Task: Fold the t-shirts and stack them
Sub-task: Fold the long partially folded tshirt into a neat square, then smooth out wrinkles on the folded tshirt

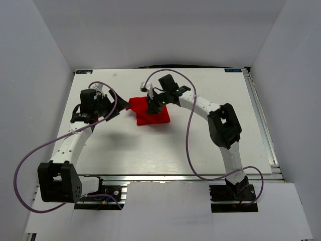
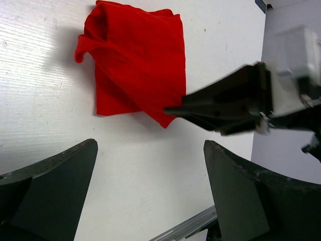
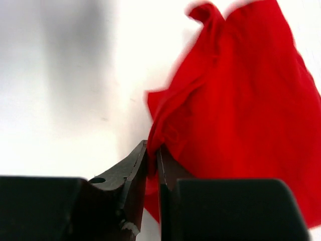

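Red t-shirt (image 1: 156,116), folded small, rumpled edge pinched in right tool (image 3: 152,153)

A high rear camera overlooks the whole table (image 1: 150,150); both wrist cameras closely share the t-shirt (image 2: 138,65).

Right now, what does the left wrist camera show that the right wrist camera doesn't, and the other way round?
Only the left wrist view: the whole outline of the folded-over red t-shirt, the left gripper open with nothing between its fingers, and the right gripper reaching in from the side to the shirt's corner.
Only the right wrist view: a close look at the right gripper's fingers pinched together on an edge of the cloth.
Both: the red t-shirt lying on the white table.
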